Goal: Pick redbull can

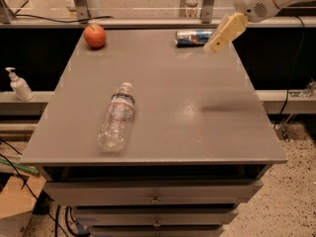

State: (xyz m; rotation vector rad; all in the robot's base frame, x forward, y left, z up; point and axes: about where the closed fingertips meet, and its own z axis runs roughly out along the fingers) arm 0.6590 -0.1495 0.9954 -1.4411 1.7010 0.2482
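I see the grey table (197,107) filling mid-frame, with a water bottle (117,117) lying left of centre. My gripper (219,36) hangs at upper right, and I cannot tell how far it is spread. It is well above the table, some way from the redbull can (191,37), which lies on its side. An apple (95,35) sits at upper left.

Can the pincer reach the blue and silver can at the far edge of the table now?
Probably yes. The pincer hangs some way from the slim blue and silver metal can, which lies on its side; nothing stands between them.
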